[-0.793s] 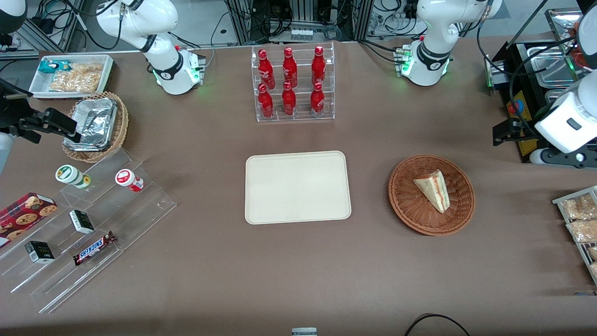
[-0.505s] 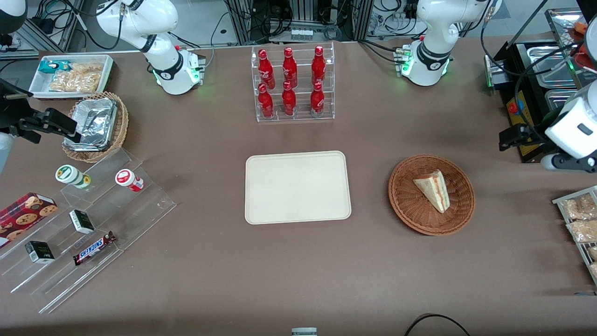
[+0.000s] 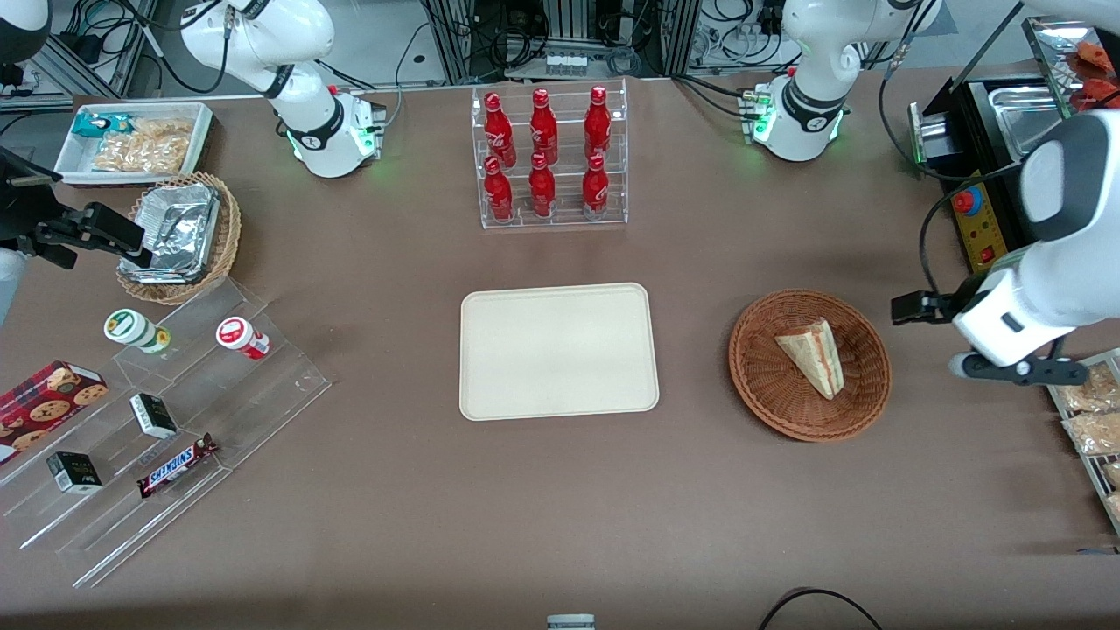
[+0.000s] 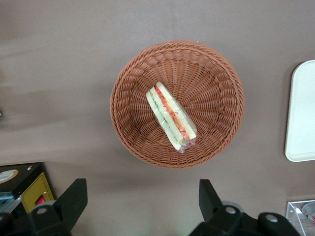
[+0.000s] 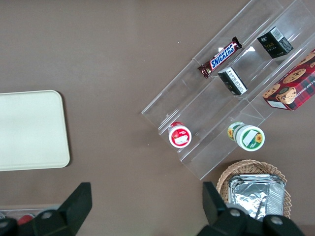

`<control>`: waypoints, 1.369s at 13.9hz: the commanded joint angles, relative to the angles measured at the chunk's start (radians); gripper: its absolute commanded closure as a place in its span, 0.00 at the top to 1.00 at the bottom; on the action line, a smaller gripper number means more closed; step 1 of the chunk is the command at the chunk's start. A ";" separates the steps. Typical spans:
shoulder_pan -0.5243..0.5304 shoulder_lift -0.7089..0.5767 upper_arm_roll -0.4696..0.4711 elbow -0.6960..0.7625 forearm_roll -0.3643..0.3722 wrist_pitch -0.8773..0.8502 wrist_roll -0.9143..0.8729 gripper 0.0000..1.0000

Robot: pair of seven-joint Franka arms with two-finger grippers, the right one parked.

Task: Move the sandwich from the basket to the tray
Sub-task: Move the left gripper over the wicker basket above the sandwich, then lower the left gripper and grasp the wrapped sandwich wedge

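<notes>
Gripper [image 4: 140, 206] spread wide, high above basket [image 4: 129, 88], near working arm's bench edge. Risk: sandwich [image 4: 170, 115] wrapper slips if pinched off-centre; tray [image 3: 490, 385] unreached.

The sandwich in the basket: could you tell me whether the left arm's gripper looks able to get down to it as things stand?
Probably yes. The sandwich lies uncovered in the basket, nothing on or beside it. The gripper is open, raised beside the basket toward the working arm's end, with a free way over.

White Franka arm with black gripper

The left arm [image 3: 1046, 262] has glossy white rounded shells, grey joint bands, black cables and a green-lit base; its gripper [image 4: 142, 206] shows black wedge fingers [image 4: 74, 196] with silver screws.
</notes>
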 commanded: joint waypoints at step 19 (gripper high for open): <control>-0.021 -0.067 -0.072 -0.624 -0.011 0.695 -0.831 1.00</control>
